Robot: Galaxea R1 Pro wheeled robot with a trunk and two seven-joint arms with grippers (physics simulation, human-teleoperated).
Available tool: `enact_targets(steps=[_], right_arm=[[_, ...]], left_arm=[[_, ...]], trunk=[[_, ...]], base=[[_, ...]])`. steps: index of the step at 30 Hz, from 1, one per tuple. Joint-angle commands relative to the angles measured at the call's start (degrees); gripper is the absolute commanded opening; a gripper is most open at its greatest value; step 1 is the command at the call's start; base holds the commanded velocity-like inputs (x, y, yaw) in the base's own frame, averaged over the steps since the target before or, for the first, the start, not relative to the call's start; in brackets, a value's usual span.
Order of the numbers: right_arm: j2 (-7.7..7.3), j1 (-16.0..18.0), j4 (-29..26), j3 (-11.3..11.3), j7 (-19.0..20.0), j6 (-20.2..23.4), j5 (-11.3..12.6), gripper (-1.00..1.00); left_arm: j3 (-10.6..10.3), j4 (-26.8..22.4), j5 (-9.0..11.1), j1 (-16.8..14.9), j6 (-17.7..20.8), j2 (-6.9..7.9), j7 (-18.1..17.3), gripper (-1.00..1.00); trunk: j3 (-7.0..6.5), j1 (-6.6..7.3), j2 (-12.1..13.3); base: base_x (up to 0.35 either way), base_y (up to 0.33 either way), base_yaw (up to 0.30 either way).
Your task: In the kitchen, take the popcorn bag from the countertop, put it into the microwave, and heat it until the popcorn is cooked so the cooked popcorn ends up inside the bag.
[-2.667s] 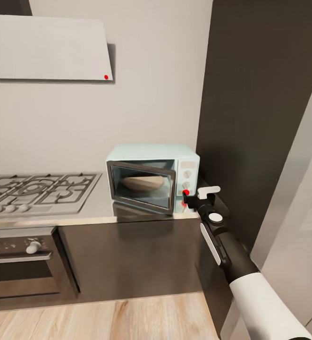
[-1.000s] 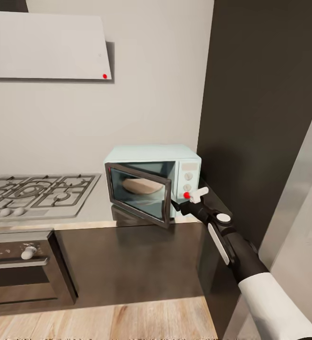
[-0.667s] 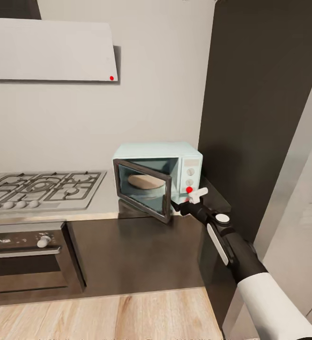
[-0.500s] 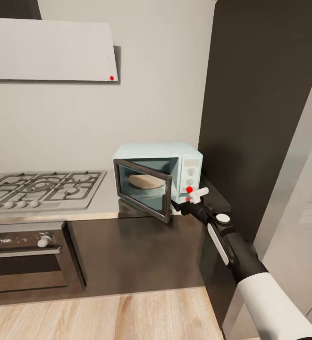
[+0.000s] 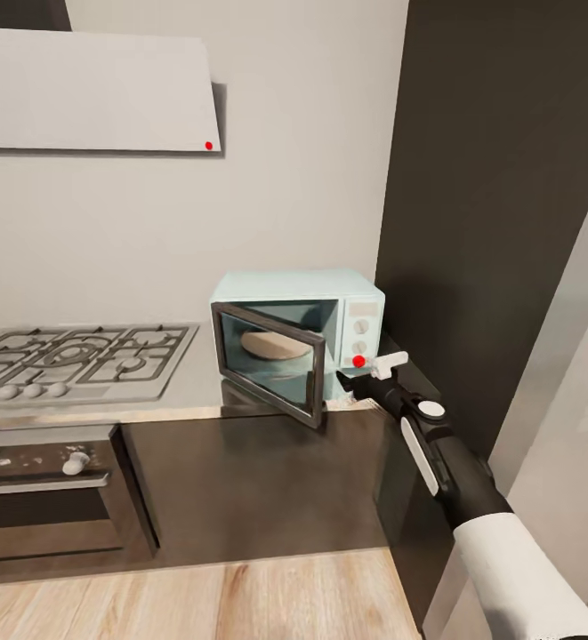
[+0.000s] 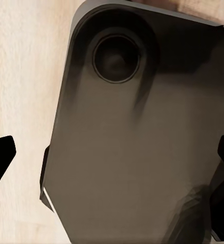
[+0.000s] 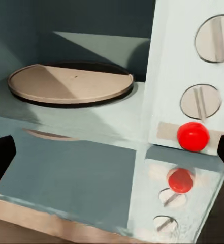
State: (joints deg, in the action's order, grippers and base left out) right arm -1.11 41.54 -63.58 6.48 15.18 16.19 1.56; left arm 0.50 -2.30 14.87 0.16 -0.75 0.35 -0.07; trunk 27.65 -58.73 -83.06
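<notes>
Room: you faced a grey wall, with a dark tall panel [image 5: 498, 178] to the right and a pale wood floor [image 5: 196, 604] below.
Surface: the steel countertop [image 5: 191, 387] ran over dark cabinet fronts, touching that panel at its right end.
Microwave: the microwave [image 5: 298, 333] stood on the countertop's right end, door [image 5: 267, 364] swung partly open toward you.
Inside: your right wrist view showed a tan turntable plate [image 7: 71, 84] in the mint cavity; you could not make out a popcorn bag there.
Right gripper: your right gripper [image 5: 365, 378] sat just beside the red knob [image 5: 358, 361]. Its black tips reached both side edges of the wrist view, so the jaws were spread, holding nothing.
Left gripper: your left gripper [image 6: 112, 162] hung over a dark rounded plate [image 6: 137, 147] above the floor, jaws spread wide.
Around: a gas hob [image 5: 76, 356] lay left of the microwave, a black oven [image 5: 44, 489] beneath it, and a hood [image 5: 93, 89] on the wall.
Cut off: the hob and oven ran off the left edge.
</notes>
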Motion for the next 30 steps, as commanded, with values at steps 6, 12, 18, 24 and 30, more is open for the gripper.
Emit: enact_targets(steps=[6, 12, 18, 24, 30], right_arm=[[1.46, 0.03, 0.08, -1.25, 0.26, 0.39, -0.32, 1.0], [2.33, -0.43, 0.12, 1.9, 1.56, 0.39, -0.34, 1.0], [2.34, -0.67, 0.12, 4.76, 1.84, 0.33, -0.17, 1.0], [2.34, -0.67, 0.12, 4.86, 1.87, 0.33, -0.15, 1.0], [2.32, -0.67, 0.12, 4.86, 1.78, 0.33, 0.01, 1.0]], left_arm=[[0.02, -0.07, 0.24, 0.01, -0.11, 0.0, 0.02, 1.0], [0.0, -0.07, 0.22, 0.01, -0.13, 0.0, -0.02, 1.0], [0.01, -0.07, 0.19, 0.01, -0.13, 0.0, -0.09, 1.0], [0.02, -0.07, 0.18, 0.01, -0.13, 0.0, -0.11, 1.0], [0.02, -0.07, 0.2, 0.01, -0.07, 0.0, -0.11, 1.0]], trunk=[[0.05, 0.0, -0.03], [0.05, 0.0, -0.03], [0.05, 0.0, -0.03], [0.05, 0.0, -0.03], [0.05, 0.0, -0.03]], base=[[0.005, 0.0, 0.0], [0.0, 0.0, 0.0], [0.0, 0.006, 0.0], [0.0, 0.212, 0.0], [0.0, 0.319, 0.0]])
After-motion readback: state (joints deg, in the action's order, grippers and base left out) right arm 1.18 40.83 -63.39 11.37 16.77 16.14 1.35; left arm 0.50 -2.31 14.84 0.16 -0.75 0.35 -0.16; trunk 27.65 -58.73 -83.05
